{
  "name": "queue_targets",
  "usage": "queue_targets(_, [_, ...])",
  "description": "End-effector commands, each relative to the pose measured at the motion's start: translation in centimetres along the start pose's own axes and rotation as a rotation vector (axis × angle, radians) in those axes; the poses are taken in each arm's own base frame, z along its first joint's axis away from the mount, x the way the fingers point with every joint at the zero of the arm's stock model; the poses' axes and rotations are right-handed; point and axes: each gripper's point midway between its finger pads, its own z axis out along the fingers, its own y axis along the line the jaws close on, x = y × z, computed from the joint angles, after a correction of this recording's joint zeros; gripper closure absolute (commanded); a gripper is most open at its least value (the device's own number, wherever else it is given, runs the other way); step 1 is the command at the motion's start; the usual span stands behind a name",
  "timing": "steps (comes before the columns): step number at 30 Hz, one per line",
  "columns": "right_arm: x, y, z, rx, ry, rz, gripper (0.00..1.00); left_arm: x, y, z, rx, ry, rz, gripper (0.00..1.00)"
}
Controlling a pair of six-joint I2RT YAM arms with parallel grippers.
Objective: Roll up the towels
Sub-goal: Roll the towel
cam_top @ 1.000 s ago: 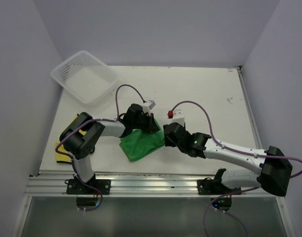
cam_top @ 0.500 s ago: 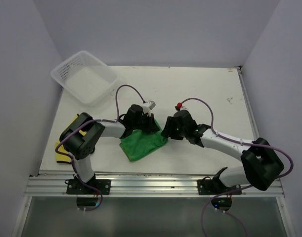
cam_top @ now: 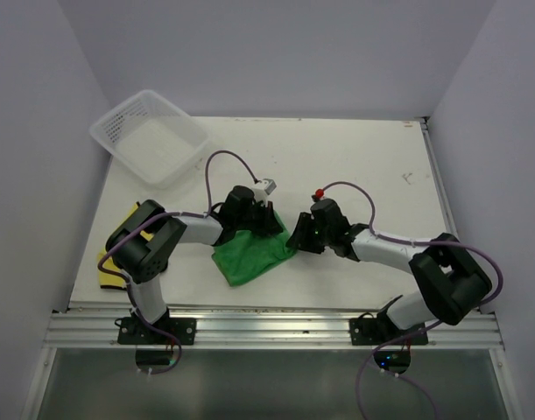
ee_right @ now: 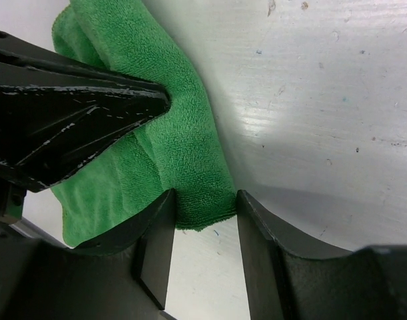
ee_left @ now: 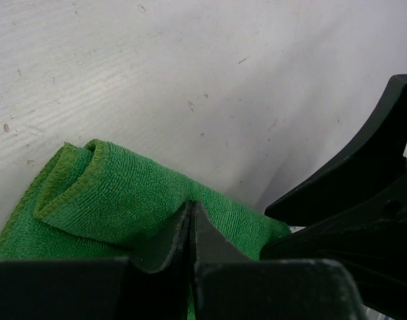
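Observation:
The green towel [cam_top: 248, 255] lies bunched on the table between the two arms, its far edge curled over [ee_left: 76, 180]. My left gripper [cam_top: 269, 226] is shut on the towel's upper right part, with green cloth showing between its fingers [ee_left: 191, 205]. From the right, my right gripper [cam_top: 297, 238] stands open astride the towel's right end [ee_right: 203, 200]. That end fills the gap between the two fingertips. The yellow towel [cam_top: 109, 262] lies at the table's left edge, partly hidden under the left arm.
A white mesh basket [cam_top: 149, 136] sits at the back left corner. The two grippers are almost touching over the green towel; the right one's fingers [ee_left: 363, 193] loom in the left wrist view. An aluminium rail [cam_top: 276, 328] runs along the near edge.
The right arm has folded in and brought its gripper left onto the green towel's right end, jaws narrowing. The left gripper and both towels have stayed put.

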Motion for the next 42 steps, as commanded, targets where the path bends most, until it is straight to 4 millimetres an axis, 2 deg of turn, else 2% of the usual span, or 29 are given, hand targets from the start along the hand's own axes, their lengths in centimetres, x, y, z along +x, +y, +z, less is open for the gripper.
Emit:
queue_targets(1, [0.6,0.6,0.5,-0.054,0.022,0.012,0.56,2.2,1.8,-0.3,-0.077,0.055,-0.008,0.97])
queue_targets(9, [2.1,-0.8,1.1,-0.038,0.064,-0.02,0.62,2.3,1.9,-0.2,-0.083,0.058,-0.006,0.97])
queue_targets(13, [2.6,-0.9,1.1,-0.052,0.078,-0.049,0.69,2.1,1.9,-0.2,-0.087,0.056,-0.005,0.97])
queue_targets(19, [3.3,-1.2,0.9,-0.076,0.083,-0.086,0.86,1.8,1.9,-0.1,-0.092,0.053,-0.006,0.97])
queue_targets(20, [3.4,-1.5,0.9,-0.068,0.081,-0.097,0.92,1.7,1.8,-0.1,-0.091,0.05,-0.005,0.97])
queue_targets(23, [3.1,-1.7,0.8,-0.04,0.049,-0.136,1.0,1.3,1.7,-0.2,-0.093,0.04,-0.006,0.97])
queue_targets(27, [2.6,-2.2,0.6,0.041,-0.024,-0.24,1.0,0.4,1.2,-0.3,-0.089,0.021,-0.017,0.97])
queue_targets(30, [2.0,-1.3,-0.2,0.083,-0.095,-0.328,1.0,-0.3,0.8,-0.5,-0.086,0.008,-0.023,0.97])
queue_targets(31, [1.3,-1.4,-0.6,0.119,-0.146,-0.347,1.0,-0.5,0.6,-0.5,-0.086,0.004,-0.023,0.96])
queue_targets(32, [1.5,-0.7,-0.9,0.114,-0.16,-0.386,1.0,-0.6,0.6,-0.6,-0.091,0.003,-0.024,0.96])
queue_targets(34, [0.8,-0.7,-1.3,0.156,-0.212,-0.417,1.0,-1.3,0.4,-0.8,-0.091,-0.009,-0.026,0.96])
queue_targets(35, [0.7,0.0,-1.4,0.15,-0.228,-0.441,1.0,-1.3,0.3,-0.9,-0.092,-0.008,-0.028,0.96])
queue_targets(36, [0.9,-0.7,-1.7,0.19,-0.219,-0.457,1.0,-1.7,0.1,-1.0,-0.09,-0.014,-0.027,0.96])
queue_targets(42, [0.5,-0.7,-2.0,0.286,-0.261,-0.548,1.0,-3.8,-1.2,-1.9,-0.076,-0.05,-0.023,0.96])
